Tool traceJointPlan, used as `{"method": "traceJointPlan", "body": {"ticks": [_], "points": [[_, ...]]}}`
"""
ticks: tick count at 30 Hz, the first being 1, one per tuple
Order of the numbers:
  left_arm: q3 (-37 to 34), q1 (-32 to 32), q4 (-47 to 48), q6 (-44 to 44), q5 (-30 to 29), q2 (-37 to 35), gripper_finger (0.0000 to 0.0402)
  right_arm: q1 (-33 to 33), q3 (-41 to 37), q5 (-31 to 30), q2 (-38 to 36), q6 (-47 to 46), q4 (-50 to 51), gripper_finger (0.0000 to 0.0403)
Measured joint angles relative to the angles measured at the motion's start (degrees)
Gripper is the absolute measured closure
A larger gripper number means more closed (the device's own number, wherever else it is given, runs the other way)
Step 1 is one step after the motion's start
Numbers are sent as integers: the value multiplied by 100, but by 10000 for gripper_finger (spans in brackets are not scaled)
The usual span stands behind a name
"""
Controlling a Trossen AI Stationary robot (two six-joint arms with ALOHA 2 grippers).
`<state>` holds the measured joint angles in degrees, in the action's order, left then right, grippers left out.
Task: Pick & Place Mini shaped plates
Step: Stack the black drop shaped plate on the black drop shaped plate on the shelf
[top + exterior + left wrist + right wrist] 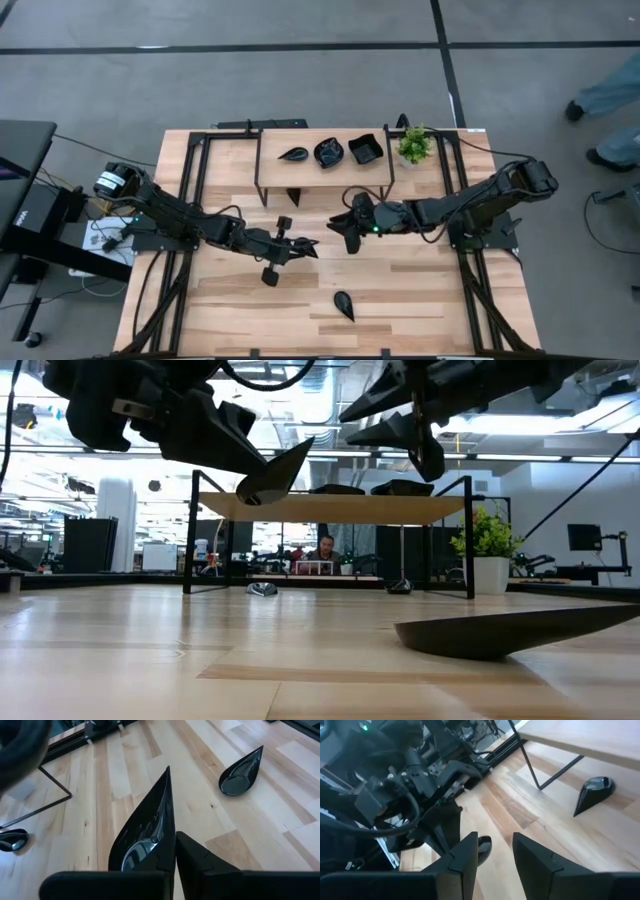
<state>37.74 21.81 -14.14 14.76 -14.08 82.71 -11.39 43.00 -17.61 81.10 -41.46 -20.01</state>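
Near the middle of the table, the left gripper (pixel 297 243) is clamped tight on a teardrop plate (pixel 145 832), holding it by its round end with the pointy tip sticking out ahead, up off the wood. From low down you can see that plate (pixel 272 478) hanging tilted in the air, well clear of the tabletop.

Right next to it at about 3 o'clock sits the right gripper (pixel 345 229), also in the air, fingers (pixel 465 857) parted with a clear gap and nothing between them.

Going outward: at roughly 5 o'clock from the left gripper there's another teardrop plate on the table (pixel 344 305), lying flat near the front edge. At 12 o'clock stands the little wooden shelf (pixel 270 158), with three plates on top in a row: a leaf-shaped plate (pixel 294 154), a scalloped round plate (pixel 329 152) and a square plate (pixel 366 149). A couple more dark pieces lie under the shelf, too small to make out. A small green potted plant (pixel 414 145) sits just past the shelf's right end.
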Motion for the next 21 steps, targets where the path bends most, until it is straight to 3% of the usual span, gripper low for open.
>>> {"method": "traceJointPlan", "body": {"ticks": [9, 21], "points": [[0, 146, 45, 2, -245, -245, 389, 24, -4, -29, 96, -452, 717, 284], [3, 541, 789, -35, 85, -139, 390, 17, 310, 425, 1093, -364, 692, 284]]}}
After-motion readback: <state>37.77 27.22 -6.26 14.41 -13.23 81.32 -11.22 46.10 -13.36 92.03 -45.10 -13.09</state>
